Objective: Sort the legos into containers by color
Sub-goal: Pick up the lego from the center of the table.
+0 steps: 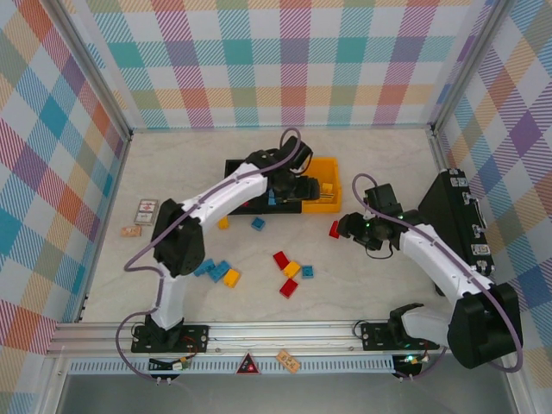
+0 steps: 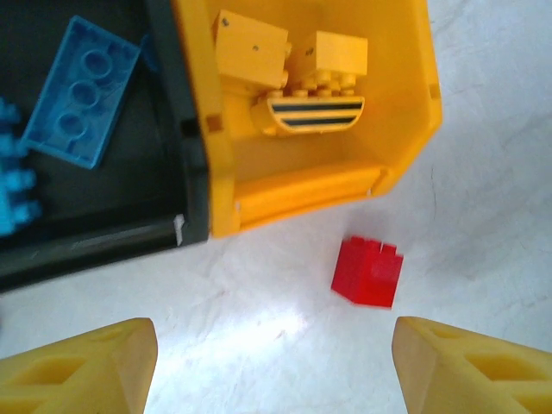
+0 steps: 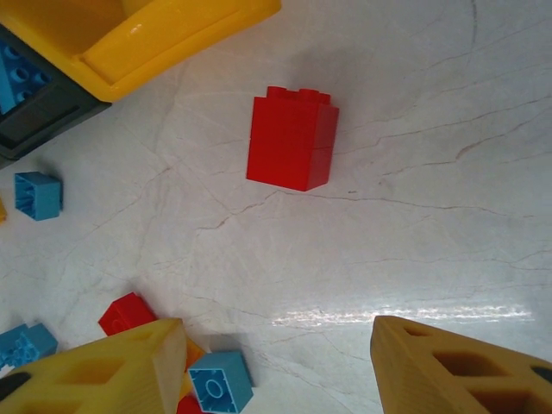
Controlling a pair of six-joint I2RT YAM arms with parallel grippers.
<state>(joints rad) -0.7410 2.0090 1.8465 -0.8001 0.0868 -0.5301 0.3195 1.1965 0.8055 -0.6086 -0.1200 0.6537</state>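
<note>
The containers stand in a row at the back middle, two black bins and a yellow bin. My left gripper hovers over the seam between the yellow bin and a black bin. It is open with nothing between its fingers. Yellow legos lie in the yellow bin, and a blue lego lies in the black one. A red lego stands on the table just in front of the yellow bin. My right gripper is open close beside that red lego, not touching it.
Loose legos lie mid-table: blue, yellow, a blue cluster, yellow, red, red. A printed card lies at the left. A large black case leans at the right.
</note>
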